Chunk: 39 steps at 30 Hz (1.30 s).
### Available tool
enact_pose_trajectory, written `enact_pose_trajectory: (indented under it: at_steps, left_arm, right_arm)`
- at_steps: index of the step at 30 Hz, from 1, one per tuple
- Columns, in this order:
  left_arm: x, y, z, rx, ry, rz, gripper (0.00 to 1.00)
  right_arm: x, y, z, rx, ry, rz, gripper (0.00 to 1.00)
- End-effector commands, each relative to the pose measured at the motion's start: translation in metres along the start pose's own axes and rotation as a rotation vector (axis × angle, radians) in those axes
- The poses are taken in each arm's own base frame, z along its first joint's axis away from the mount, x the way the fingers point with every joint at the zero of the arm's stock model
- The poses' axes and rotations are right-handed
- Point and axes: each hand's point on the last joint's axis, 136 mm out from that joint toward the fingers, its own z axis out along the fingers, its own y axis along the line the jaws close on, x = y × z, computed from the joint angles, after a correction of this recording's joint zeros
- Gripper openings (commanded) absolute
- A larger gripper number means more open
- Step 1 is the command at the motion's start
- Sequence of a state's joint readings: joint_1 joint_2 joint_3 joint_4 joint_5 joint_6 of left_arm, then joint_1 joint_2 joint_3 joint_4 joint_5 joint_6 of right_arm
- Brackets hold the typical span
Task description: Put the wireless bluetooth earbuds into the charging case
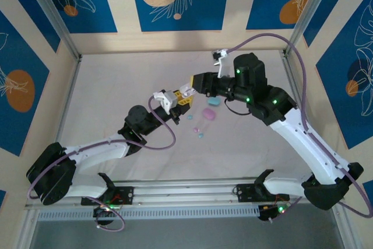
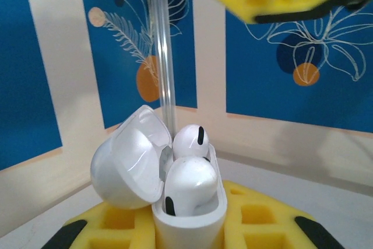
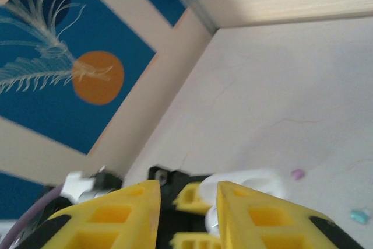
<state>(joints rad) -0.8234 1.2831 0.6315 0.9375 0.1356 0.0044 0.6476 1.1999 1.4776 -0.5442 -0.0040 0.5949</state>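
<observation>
My left gripper (image 1: 173,101) is shut on a white charging case (image 2: 189,225), held upright between its yellow pads (image 2: 265,220). The case's lid (image 2: 128,158) hangs open to the left. Two white earbuds (image 2: 189,182) sit in the case, one behind the other. My right gripper (image 1: 187,90) hovers just above the case, open, with nothing between its yellow fingers (image 3: 265,214). In the right wrist view the white case (image 3: 245,182) lies below those fingers. On the table lie a pink earbud (image 1: 195,128) and a light blue earbud (image 1: 200,136).
A light blue case (image 1: 214,102) and a pink case (image 1: 208,115) lie on the white table just right of the grippers. Patterned blue walls and metal corner posts (image 1: 52,18) ring the table.
</observation>
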Motion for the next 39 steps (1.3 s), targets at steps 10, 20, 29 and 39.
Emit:
enact_pose_trajectory:
  at_steps: [10, 20, 29, 39]
  left_arm:
    - [-0.036, -0.037, -0.002, 0.203, -0.039, 0.054, 0.17]
    - [-0.04, -0.033, -0.001, 0.18, -0.051, 0.055, 0.17]
    - [-0.042, -0.028, 0.001, 0.158, -0.058, 0.05, 0.17]
    - [-0.035, -0.021, 0.006, 0.12, -0.042, 0.034, 0.17]
  right_arm:
    - [0.009, -0.032, 0.023, 0.066, 0.246, 0.044, 0.52]
    - [0.04, -0.037, 0.023, 0.053, 0.415, 0.002, 0.51]
    - [0.055, -0.042, 0.016, 0.063, 0.473, 0.003, 0.48]
    - [0.064, -0.038, 0.008, 0.03, 0.47, 0.032, 0.46]
